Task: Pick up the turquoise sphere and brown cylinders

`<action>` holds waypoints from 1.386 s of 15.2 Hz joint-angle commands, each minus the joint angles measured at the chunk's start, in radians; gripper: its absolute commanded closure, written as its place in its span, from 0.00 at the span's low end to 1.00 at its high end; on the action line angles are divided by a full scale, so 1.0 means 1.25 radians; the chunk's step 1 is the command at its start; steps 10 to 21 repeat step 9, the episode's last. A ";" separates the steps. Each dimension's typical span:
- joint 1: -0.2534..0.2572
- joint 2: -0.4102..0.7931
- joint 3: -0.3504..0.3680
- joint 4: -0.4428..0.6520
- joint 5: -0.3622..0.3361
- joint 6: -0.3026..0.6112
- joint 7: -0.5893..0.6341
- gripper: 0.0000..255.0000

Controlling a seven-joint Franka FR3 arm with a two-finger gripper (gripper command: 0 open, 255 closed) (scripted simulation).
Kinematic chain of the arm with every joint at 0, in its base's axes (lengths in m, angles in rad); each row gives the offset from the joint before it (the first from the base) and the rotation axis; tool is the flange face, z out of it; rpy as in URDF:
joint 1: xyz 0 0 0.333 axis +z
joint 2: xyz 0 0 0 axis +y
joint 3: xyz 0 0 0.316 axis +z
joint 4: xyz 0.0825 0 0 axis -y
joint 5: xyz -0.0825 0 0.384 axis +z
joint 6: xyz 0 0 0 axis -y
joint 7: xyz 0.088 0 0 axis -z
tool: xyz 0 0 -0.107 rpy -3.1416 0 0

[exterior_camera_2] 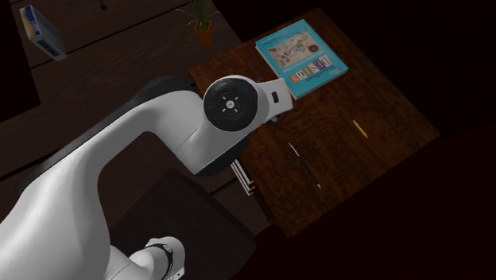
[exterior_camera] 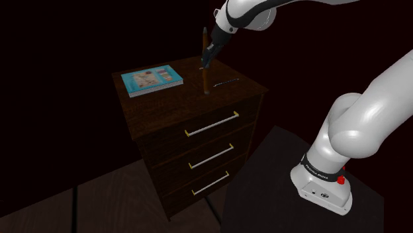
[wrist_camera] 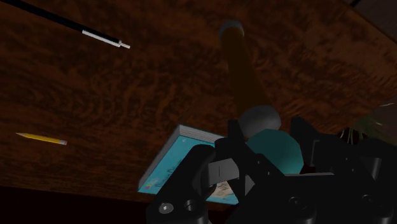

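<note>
A thin brown rod [exterior_camera: 206, 79] stands upright on the dark wooden dresser top [exterior_camera: 231, 89], its lower end at or just above the wood. My gripper [exterior_camera: 207, 58] is shut around its middle. In the wrist view the turquoise sphere [wrist_camera: 275, 151] sits clasped between my fingers, with my gripper [wrist_camera: 257, 168] around it. A brown cylinder [wrist_camera: 242, 70] runs from the sphere down toward the dresser top [wrist_camera: 127, 95]. In the second exterior view the arm hides the rod.
A turquoise-covered book [exterior_camera: 151, 80] lies at the dresser's far left in the shoulder view. A black pen [exterior_camera: 226, 82] lies just right of the rod. A yellow pencil [exterior_camera_2: 360, 129] lies beyond the pen [exterior_camera_2: 304, 165]. A potted plant [exterior_camera_2: 204, 30] stands on the floor.
</note>
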 commanded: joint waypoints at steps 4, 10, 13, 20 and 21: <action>-0.004 -0.012 0.003 0.043 -0.012 -0.054 0.015 1.00; -0.006 -0.017 0.004 0.072 -0.018 -0.088 0.024 1.00; -0.006 -0.017 0.004 0.072 -0.018 -0.088 0.024 1.00; -0.006 -0.017 0.004 0.072 -0.018 -0.088 0.024 1.00; -0.006 -0.017 0.004 0.072 -0.018 -0.088 0.024 1.00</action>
